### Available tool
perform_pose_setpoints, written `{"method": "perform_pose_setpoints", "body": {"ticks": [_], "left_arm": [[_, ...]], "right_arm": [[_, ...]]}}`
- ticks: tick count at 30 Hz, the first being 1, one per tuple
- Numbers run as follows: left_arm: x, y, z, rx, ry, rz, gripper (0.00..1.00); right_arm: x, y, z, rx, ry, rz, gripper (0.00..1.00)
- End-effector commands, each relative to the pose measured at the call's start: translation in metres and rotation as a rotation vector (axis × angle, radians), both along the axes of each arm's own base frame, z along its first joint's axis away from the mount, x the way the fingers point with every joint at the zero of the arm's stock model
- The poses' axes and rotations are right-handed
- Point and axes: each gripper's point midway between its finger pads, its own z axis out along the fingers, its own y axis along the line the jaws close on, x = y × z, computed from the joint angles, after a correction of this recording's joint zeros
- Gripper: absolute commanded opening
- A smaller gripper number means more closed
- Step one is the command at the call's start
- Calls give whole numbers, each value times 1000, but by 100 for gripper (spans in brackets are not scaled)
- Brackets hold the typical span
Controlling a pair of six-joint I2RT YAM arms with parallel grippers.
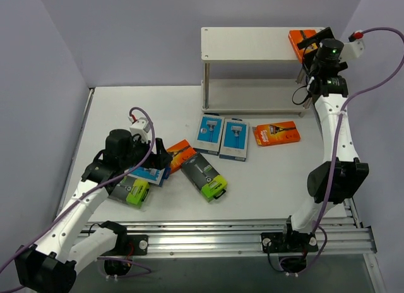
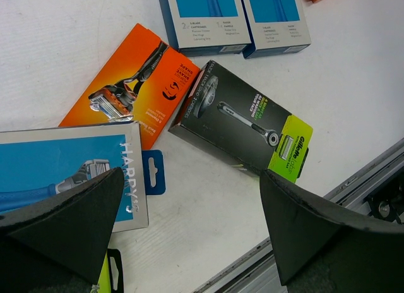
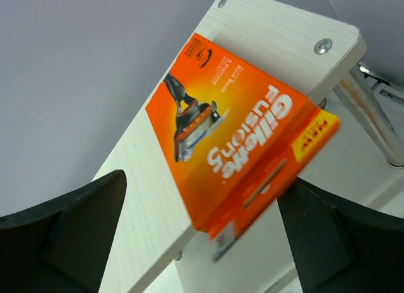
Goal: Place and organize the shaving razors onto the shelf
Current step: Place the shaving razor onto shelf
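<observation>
My right gripper point(image 3: 202, 211) stands fully open and holds nothing. Between its spread fingers an orange razor pack point(image 3: 233, 135) lies flat on the top board of the shelf point(image 3: 278, 28). The pack sits at the right-hand end, and its hang-tab end juts past the board's edge.

My left gripper point(image 2: 189, 204) is likewise fully open and empty, hanging well above the tabletop point(image 2: 50, 47). A blue pack point(image 2: 63, 167) lies partly beneath one finger. A black pack with a green end point(image 1: 129, 192) lies against that blue pack on its near side.

Farther out, a second orange pack point(image 2: 132, 84) touches a second black pack point(image 2: 243, 125) at one corner. Beyond these, two more blue packs point(image 1: 209, 134) point(image 1: 233, 139) lie side by side. A third orange pack point(image 1: 276, 133) lies just to their right. All three rest on the tabletop in front of the shelf.
</observation>
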Motion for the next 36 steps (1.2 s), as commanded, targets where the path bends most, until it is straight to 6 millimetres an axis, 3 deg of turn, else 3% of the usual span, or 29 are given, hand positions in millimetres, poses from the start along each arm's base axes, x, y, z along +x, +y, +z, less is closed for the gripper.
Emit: {"method": "perform_pose_setpoints", "body": {"ticks": [1, 10, 14, 19, 23, 24, 26, 30, 31, 33, 34, 36], "left_arm": [[5, -2, 17, -13, -30, -11, 97], [5, -1, 15, -1, -26, -5, 97], [6, 2, 16, 6, -34, 9, 97], [5, 3, 18, 4, -48, 13, 97], [6, 3, 19, 6, -53, 16, 97], [7, 4, 20, 9, -57, 21, 97], [7, 6, 21, 11, -65, 29, 97], [4, 11, 36, -2, -135, 57, 97], [4, 12, 38, -7, -148, 61, 97], [5, 14, 40, -5, -161, 75, 96], [6, 15, 39, -2, -159, 79, 96], [9, 15, 36, 8, -153, 84, 97]], "right_arm": [[-26, 0, 38, -13, -83, 26, 100], [-42, -4, 28, -3, -58, 79, 100], [-52, 5, 28, -7, -64, 126, 100], [-78, 11, 53, -51, -107, 150, 100], [-107, 41, 77, -59, -170, 269, 100], [-111, 53, 66, -44, -158, 321, 100], [-130, 73, 76, -43, -207, 369, 100], [-158, 132, 77, -69, -231, 509, 100], [-162, 141, 71, -62, -222, 537, 100], [-176, 153, 77, -34, -247, 569, 100], [-182, 160, 69, -1, -209, 578, 100], [-197, 166, 82, 33, -232, 593, 100]]}}
